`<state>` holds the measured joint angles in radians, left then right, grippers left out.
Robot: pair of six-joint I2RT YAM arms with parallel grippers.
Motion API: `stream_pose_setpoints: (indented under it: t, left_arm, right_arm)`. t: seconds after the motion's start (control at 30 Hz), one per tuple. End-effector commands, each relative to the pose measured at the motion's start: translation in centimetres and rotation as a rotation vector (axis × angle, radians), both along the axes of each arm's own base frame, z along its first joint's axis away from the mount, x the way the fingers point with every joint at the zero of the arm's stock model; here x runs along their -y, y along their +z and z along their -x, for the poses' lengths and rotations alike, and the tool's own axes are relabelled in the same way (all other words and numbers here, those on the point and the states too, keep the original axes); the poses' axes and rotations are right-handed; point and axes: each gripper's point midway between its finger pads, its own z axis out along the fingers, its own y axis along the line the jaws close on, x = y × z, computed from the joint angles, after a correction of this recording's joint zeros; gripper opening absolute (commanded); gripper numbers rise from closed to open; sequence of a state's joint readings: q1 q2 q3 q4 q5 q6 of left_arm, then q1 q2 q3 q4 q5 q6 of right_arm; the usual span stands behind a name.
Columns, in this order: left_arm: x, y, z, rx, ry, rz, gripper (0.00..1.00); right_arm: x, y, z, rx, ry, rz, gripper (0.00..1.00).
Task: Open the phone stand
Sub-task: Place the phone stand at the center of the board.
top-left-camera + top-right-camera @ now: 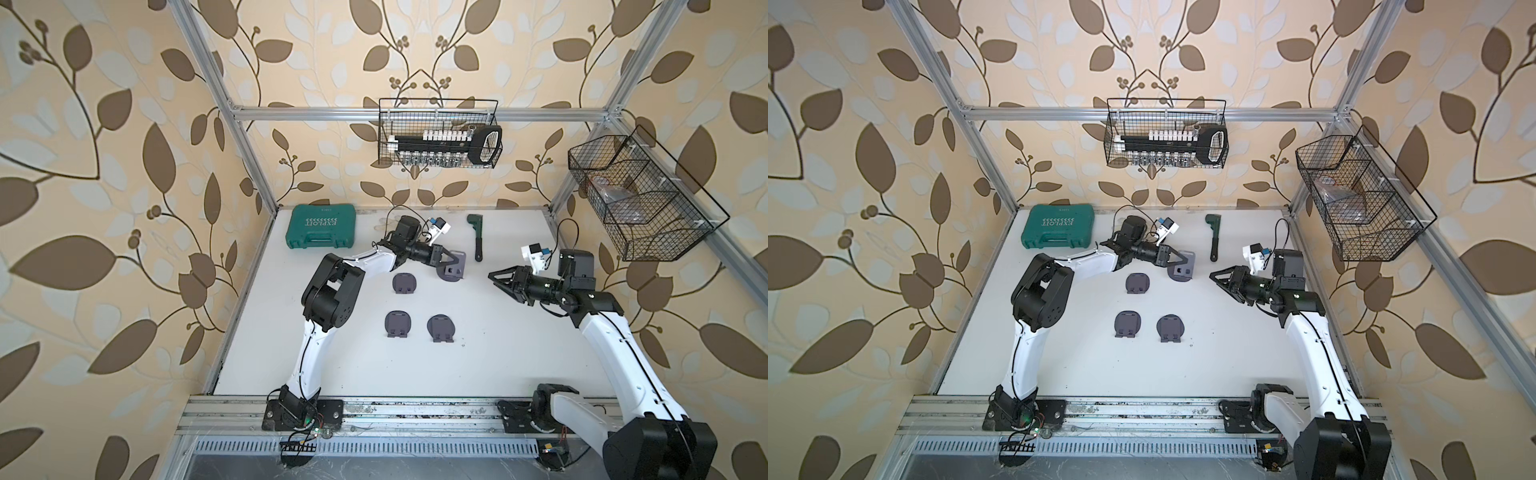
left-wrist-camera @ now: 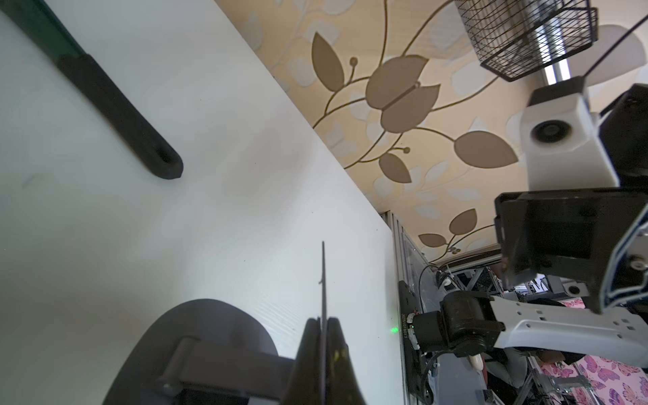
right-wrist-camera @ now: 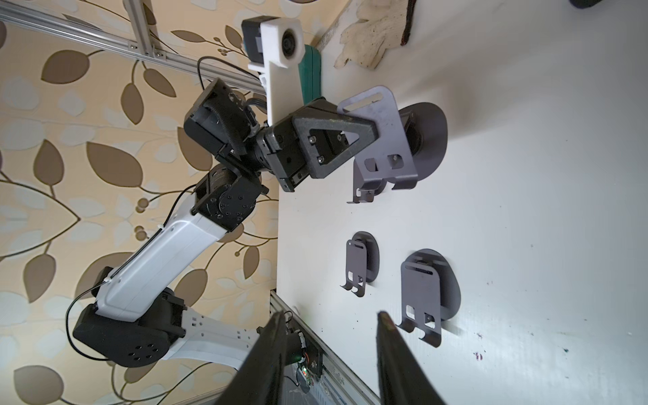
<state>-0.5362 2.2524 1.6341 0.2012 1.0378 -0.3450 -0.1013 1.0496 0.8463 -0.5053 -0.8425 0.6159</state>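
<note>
We judge the mid-frame phone stand [image 1: 454,272] opened, left end effector [image 1: 449,259] clenched on it, right end effector [image 1: 493,277] released, three other stands [image 1: 405,284] folded.

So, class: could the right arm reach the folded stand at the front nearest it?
Probably yes: the right gripper is open and empty, with bare table between it and that folded stand.

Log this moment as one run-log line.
left gripper: shut on raised plate of far phone stand | right gripper: open, empty, apart from it | other three stands: folded on table | stage: plate up, not yet released
</note>
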Motion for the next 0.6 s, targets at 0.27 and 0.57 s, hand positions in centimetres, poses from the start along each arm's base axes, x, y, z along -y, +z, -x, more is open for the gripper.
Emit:
stream_pose_setpoints:
  t: [0.27,0.57]
  left_arm:
    - [0.8,-5.1,-1.0,0.041,-0.021,-0.038,0.00]
    - [-0.4,-5.4,-0.2,0.026,0.044,-0.074,0.34]
  right_arm:
    - [1.2,-3.4,-1.6,-0.023,-0.033,0.075,0.38]
    - [1.1,-2.3,-1.4,0.026,-0.029,0.077,0.40]
